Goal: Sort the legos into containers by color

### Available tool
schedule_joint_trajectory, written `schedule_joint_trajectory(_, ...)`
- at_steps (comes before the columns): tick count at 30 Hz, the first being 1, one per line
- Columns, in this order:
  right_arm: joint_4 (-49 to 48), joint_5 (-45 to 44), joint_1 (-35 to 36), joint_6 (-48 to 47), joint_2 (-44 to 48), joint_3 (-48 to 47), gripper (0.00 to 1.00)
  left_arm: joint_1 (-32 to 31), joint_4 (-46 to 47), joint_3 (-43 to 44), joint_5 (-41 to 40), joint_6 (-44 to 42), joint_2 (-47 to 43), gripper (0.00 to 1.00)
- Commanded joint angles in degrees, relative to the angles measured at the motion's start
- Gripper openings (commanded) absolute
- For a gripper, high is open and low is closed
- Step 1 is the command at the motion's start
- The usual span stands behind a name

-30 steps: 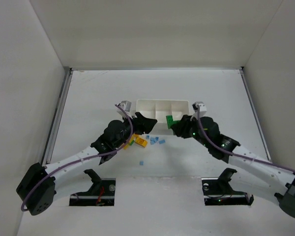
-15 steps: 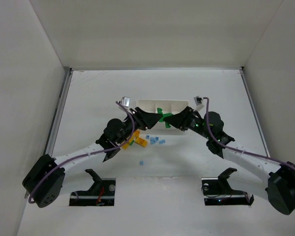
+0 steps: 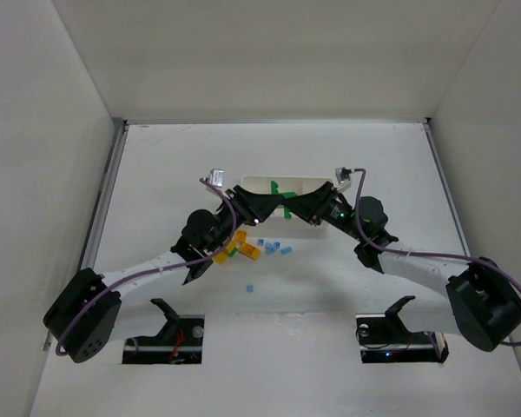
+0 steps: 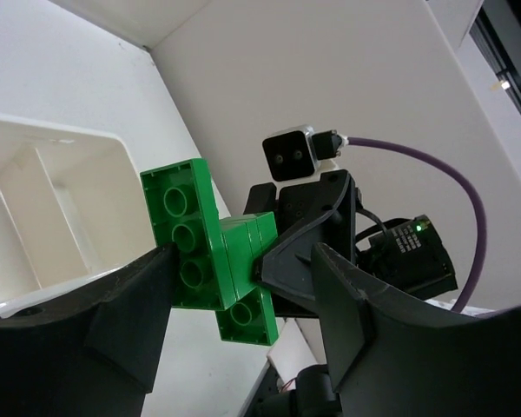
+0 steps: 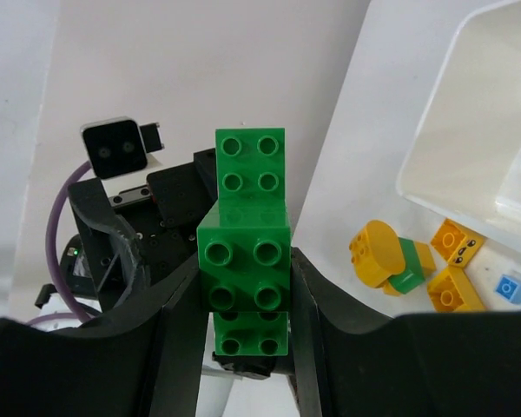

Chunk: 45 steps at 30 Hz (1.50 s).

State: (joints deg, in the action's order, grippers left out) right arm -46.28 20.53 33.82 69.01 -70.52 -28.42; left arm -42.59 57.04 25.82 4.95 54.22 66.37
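Note:
A stack of green legos [image 3: 282,202] hangs in front of the white tray [image 3: 282,182], between the two grippers. My right gripper [image 3: 302,207] is shut on it; in the right wrist view [image 5: 243,287] its fingers clamp the stack [image 5: 245,252] on both sides. My left gripper [image 3: 260,209] faces it, open; in the left wrist view [image 4: 243,304] the green stack [image 4: 210,252] sits between its spread fingers, close to the left one. Yellow-orange legos [image 3: 243,248] and small light blue legos [image 3: 274,248] lie on the table below the tray.
The three-compartment tray [image 4: 113,200] shows in the left wrist view, and also [image 5: 469,104] in the right wrist view. Yellow bricks [image 5: 378,252], one joined to a green piece [image 5: 411,268], lie near its corner. One blue brick [image 3: 250,287] lies apart, nearer the arm bases.
My right gripper has carried the green stack left, from just right of the tray's middle to just left of it. My left gripper has risen and reached in to meet it.

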Motion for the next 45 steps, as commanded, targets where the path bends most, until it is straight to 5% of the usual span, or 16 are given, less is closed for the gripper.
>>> schedule_joint_trajectory(1,-10.4,2.9,0.8,4.1,-1.4,0.7,0.30,-0.3,6.6,-0.9,1.6,2.1,0.5,0.58)
schedule_joint_trajectory(13,-18.1,5.4,1.9,8.7,-4.5,1.4,0.32,0.6,7.8,-2.4,1.1,3.1,2.2,0.57)
schedule_joint_trajectory(34,-5.6,1.6,-0.6,-0.2,4.0,2.8,0.32,4.1,-2.6,-1.4,2.8,1.5,0.3,0.64)
schedule_joint_trajectory(45,-11.7,3.1,2.3,2.0,-1.0,1.2,0.32,1.5,1.0,-0.3,4.6,4.3,3.1,0.61)
